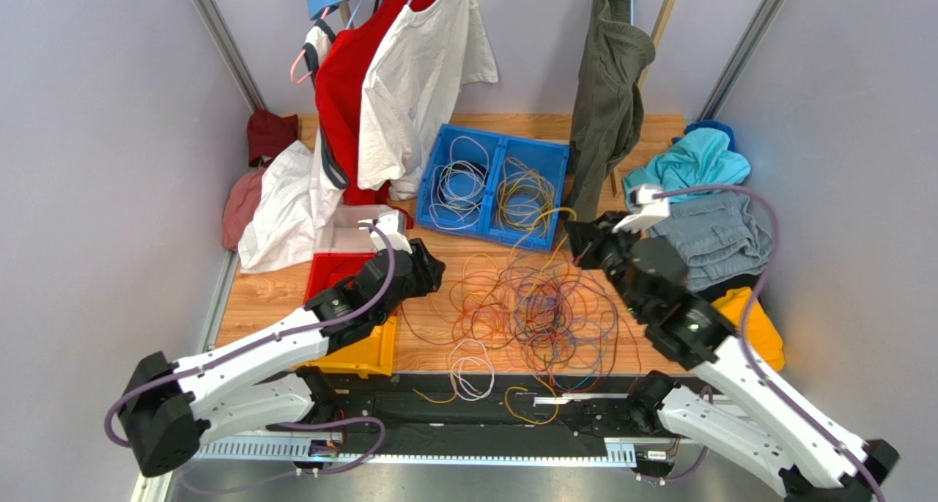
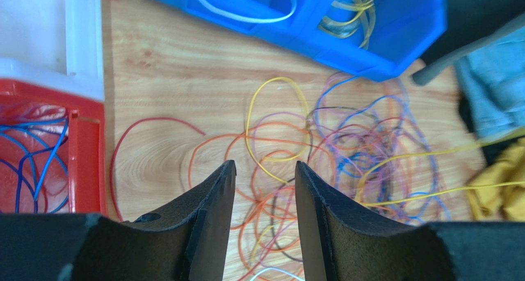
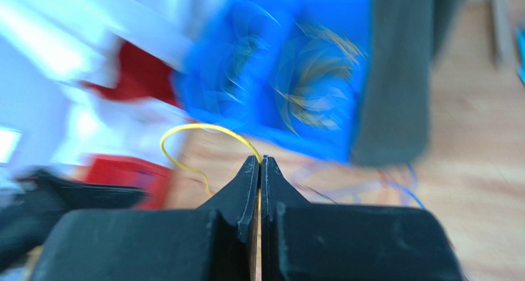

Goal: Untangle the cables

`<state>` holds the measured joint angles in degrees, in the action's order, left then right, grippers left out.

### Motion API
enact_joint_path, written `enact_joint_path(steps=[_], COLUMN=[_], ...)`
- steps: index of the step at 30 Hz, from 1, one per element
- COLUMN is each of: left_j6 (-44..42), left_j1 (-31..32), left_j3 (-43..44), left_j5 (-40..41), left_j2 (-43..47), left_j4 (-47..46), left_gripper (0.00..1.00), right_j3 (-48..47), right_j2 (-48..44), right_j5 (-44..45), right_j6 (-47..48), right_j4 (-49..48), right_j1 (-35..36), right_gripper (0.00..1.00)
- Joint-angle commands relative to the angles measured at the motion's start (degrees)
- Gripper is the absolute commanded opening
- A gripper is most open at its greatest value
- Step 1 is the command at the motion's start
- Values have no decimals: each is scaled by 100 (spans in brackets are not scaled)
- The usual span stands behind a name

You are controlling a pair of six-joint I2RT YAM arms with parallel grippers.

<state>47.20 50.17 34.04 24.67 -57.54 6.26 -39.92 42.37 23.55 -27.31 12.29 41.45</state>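
Observation:
The cables (image 1: 540, 304) lie as a loose tangle of orange, purple, blue and yellow strands on the wooden table between the two arms. In the left wrist view the tangle (image 2: 345, 139) spreads ahead and to the right. My left gripper (image 1: 424, 269) (image 2: 264, 164) hovers over its left side, open, with nothing between the fingers. My right gripper (image 1: 581, 242) (image 3: 260, 159) is raised at the tangle's far right, shut on a yellow cable (image 3: 203, 126) that arcs up and to the left from the fingertips.
A blue two-part bin (image 1: 556, 150) (image 2: 394, 41) behind the tangle holds sorted cables. Red (image 1: 336, 271), clear (image 1: 352, 227) and yellow (image 1: 363, 354) bins sit at the left; the red bin (image 2: 86, 164) holds blue cables. Hanging clothes (image 1: 424, 62) and piled garments (image 1: 716, 233) crowd the back and right.

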Motion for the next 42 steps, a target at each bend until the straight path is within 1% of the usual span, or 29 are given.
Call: enact_joint_path(steps=[1, 3, 4, 5, 6, 7, 8, 9, 10, 11, 14, 15, 18, 21, 23, 25, 27, 32, 34, 38, 42], left_j6=[-281, -536, -606, -789, -904, -1019, -1272, -1362, -1389, -1415, -1476, -1512, -1556, -1600, -1827, -2186, -2329, -2400, -2417, -2303, -2268], left_j1=[10, 10, 10, 10, 10, 10, 10, 10, 19, 10, 10, 10, 19, 97, 307, 519, 730, 740, 740, 740, 740], left_j3=[-117, -213, -231, -257, -266, -275, -275, -249, -232, -197, -73, -108, -275, -380, -416, -556, -653, -601, -530, -425, -258], left_j5=[-162, -400, -653, -821, -1023, -1573, -1892, -2391, -2562, -2659, -3098, -3508, -4134, -4461, -4470, -4287, -4006, -3724, -3618, -3565, -3504], left_j2=[760, 1137, 1270, 1358, 1507, 1552, 1587, 1579, 1562, 1501, 1282, 1211, 772, 131, -308, -547, -872, -1644, -1856, -2278, -2464], left_j4=[-563, -1054, -1196, -1345, -1651, -1829, -2030, -2346, -2453, -2515, -2647, -2935, -3657, -4202, -4596, -4931, -5318, -5671, -5758, -6206, -6277], left_gripper=[49, 49, 50, 57, 62, 66, 78, 89, 99, 99, 99, 99, 99, 99, 99, 99, 99, 98, 94, 90, 86], right_j3=[-1621, -2314, -2501, -2651, -2826, -3080, -3196, -3284, -3416, -3461, -3680, -3759, -3953, -4032, -4076, -4129, -4173, -4243, -4269, -4243, -4164], right_j2=[-159, -28, 16, 60, 165, 219, 280, 368, 403, 447, 544, 614, 702, 755, 781, 782, 790, 773, 755, 659, 615], right_j5=[-1288, -1624, -1913, -2003, -2073, -2213, -2267, -2267, -2267, -2459, -2575, -2592, -2610, -2689, -2707, -2724, -2716, -2803, -2856, -2795, -2777], right_j6=[191, 173, 173, 156, 138, 147, 156, 165, 165, 165, 129, 121, 121, 77, 50, 42, 42, 7, -11, 24, 50], right_j4=[921, 1143, 1257, 1319, 1398, 1520, 1565, 1652, 1671, 1680, 1662, 1714, 1802, 1838, 1873, 1943, 1996, 2058, 2084, 2172, 2207], right_j1=[82, 109, 144, 153, 161, 153, 161, 161, 170, 170, 170, 170, 170, 170, 170, 170, 170, 188, 179, 170, 170], right_gripper=[0, 0, 0, 0, 0, 0, 0, 0, 0, 0, 0, 0, 0, 0, 0, 0, 0, 0, 0, 0, 0])
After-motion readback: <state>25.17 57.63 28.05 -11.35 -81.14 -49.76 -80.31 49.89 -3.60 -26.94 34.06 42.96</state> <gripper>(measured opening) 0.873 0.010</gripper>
